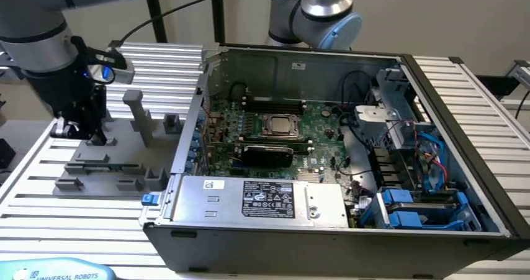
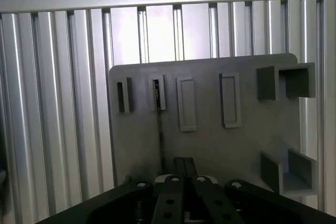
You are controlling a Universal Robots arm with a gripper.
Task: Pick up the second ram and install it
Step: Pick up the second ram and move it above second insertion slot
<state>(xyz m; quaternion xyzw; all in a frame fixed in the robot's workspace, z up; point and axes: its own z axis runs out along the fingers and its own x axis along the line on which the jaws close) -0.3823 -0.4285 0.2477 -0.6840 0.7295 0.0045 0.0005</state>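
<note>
The second ram (image 1: pixel 106 166) is a thin dark-green stick standing on edge in the holders of the gray fixture plate (image 1: pixel 99 153), at the exterior view's left. In the wrist view the ram (image 2: pixel 160 135) shows edge-on as a thin dark line running from a small slotted block (image 2: pixel 156 93) toward the fingers. My gripper (image 1: pixel 83 134) hangs above the plate with its black fingers pressed together and nothing between them. In the wrist view the gripper (image 2: pixel 184 167) sits just beside the stick's line, apart from it.
An open computer case (image 1: pixel 331 230) fills the exterior view's middle and right, with the motherboard's CPU socket (image 1: pixel 280 126) and long black slots (image 1: pixel 273 101) behind it. A tall gray post rises from the fixture plate. A second arm (image 1: pixel 319 13) stands behind the case.
</note>
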